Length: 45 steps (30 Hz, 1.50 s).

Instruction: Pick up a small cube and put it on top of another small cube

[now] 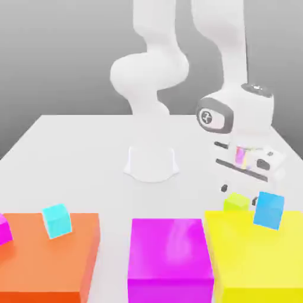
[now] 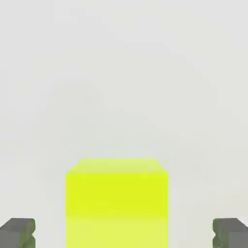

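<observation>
My white two-finger pincer (image 2: 124, 232) stands wide open, nothing in its grip, one finger on either side of the lime cube and apart from it.

Of the blocks, the broad, flat yellow one (image 1: 260, 254) and the broad, flat orange-red one (image 1: 44, 254) look largest, at the exterior view's right and left. Between them sits the glossy magenta block (image 1: 168, 248).

Then come the small cubes. The small plain blue cube (image 1: 269, 210) shows at the yellow block's far edge, turned a little. The small plain cyan cube (image 1: 57, 221) is at the orange-red block's far edge, likewise turned. The small glossy lime yellow-green cube (image 1: 237, 202), my task's thing, shows just past the yellow block's far edge, beneath my hand; its lower part is hidden there.

I judge that I am at the grasp: lined up, not yet holding. Next I should settle lower if the fingertips need it, close evenly on two opposite faces, then lift straight up, minding the nearby blue cube.
</observation>
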Available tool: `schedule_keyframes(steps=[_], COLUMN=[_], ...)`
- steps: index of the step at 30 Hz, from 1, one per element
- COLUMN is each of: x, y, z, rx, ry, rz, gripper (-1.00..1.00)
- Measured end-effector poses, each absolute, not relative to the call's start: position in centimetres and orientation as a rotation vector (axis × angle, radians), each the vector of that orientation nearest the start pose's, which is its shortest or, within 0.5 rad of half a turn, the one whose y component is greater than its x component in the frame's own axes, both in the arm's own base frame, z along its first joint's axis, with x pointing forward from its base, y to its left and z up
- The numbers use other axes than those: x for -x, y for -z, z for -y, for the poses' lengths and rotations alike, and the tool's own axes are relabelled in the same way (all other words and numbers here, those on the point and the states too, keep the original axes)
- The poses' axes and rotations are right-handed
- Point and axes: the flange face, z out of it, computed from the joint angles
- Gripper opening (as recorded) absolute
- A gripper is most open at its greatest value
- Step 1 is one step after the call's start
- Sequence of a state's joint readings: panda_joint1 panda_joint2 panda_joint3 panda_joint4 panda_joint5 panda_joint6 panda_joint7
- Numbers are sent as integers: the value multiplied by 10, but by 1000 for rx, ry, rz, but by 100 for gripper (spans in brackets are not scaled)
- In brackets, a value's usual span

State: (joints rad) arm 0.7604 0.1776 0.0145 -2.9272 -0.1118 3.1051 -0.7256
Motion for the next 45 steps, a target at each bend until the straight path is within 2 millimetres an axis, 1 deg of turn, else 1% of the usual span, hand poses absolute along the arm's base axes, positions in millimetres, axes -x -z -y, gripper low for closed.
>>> schedule_keyframes(steps=[1, 2, 8, 9, 11, 16, 17, 18, 19, 21, 24, 25, 26, 28, 30, 33, 36, 38, 41, 44, 45], x=[-222, -221, -221, -221, -222, -222, -222, -216, -219, -236, -267, -279, -294, -326, -356, -392, -412, -417, -413, -395, -385], y=[-134, -129, -127, -130, -142, -179, -186, -188, -194, -214, -255, -269, -280, -297, -307, -316, -323, -326, -330, -333, -327], z=[-231, -231, -230, -230, -231, -231, -231, -235, -240, -252, -268, -269, -262, -237, -198, -127, -53, -3, 72, 147, 172], rx=[-2174, -2174, -2174, -2174, -2173, -2172, -2172, -2136, -2140, -2202, -2323, -2373, -2439, -2579, -2716, -2890, -3015, -3072, -3124, -3135, -3129], ry=[0, 0, 4, 3, 2, 3, 3, 27, 36, 21, -24, -39, -49, -66, -69, -66, -58, -52, -39, -23, -12], rz=[-2267, -2268, -2268, -2267, -2265, -2265, -2266, -2298, -2290, -2219, -2071, -2007, -1924, -1731, -1511, -1154, -797, -560, -200, 171, 289], gripper=[0, -100, -100, -100, -100, -100, -100, -100, -100, -100, -100, -100, -100, -100, -100, -100, -100, -100, -100, -100, -100])
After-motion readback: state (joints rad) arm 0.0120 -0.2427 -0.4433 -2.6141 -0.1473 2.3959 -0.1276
